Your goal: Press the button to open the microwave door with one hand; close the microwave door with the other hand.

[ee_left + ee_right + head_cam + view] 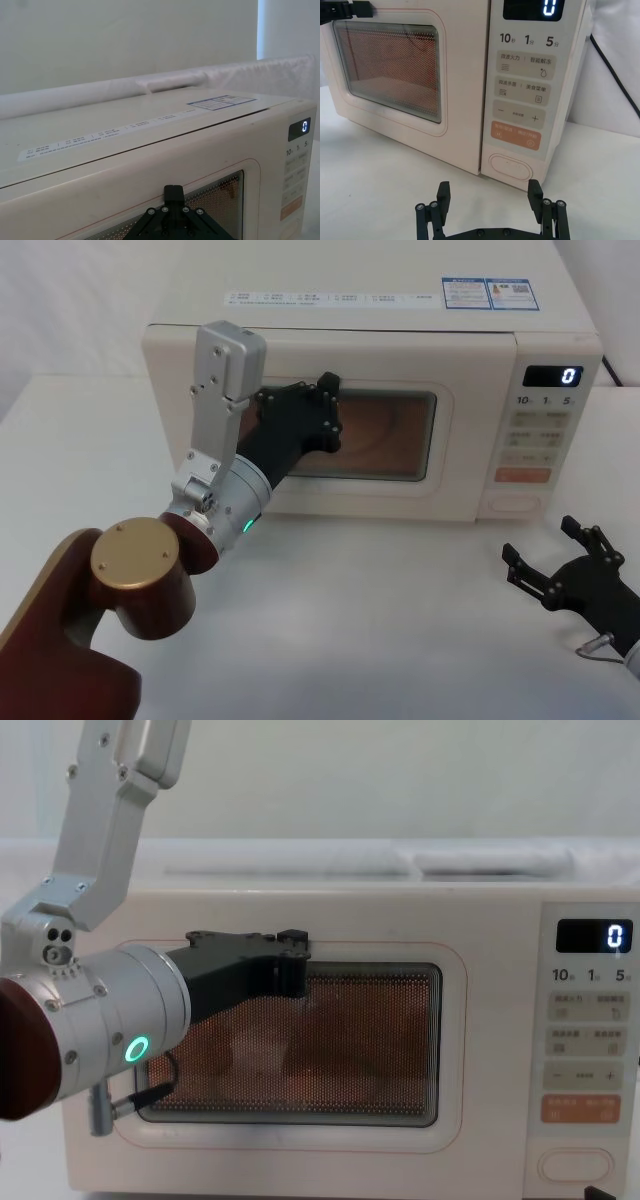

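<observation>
Left claw (328, 410) against microwave door (390, 480), shut flush

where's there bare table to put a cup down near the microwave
Bare table lies in front of the microwave door, between the left gripper at the window and the open right gripper resting low right. It gets crowded below the button, close to the right gripper.

We see the left pincer (325, 410) raised and reaching forward on its bent arm, green wrist ring lit. The right pincer (553, 558) sits low with its fingers (443, 196) spread apart.
</observation>
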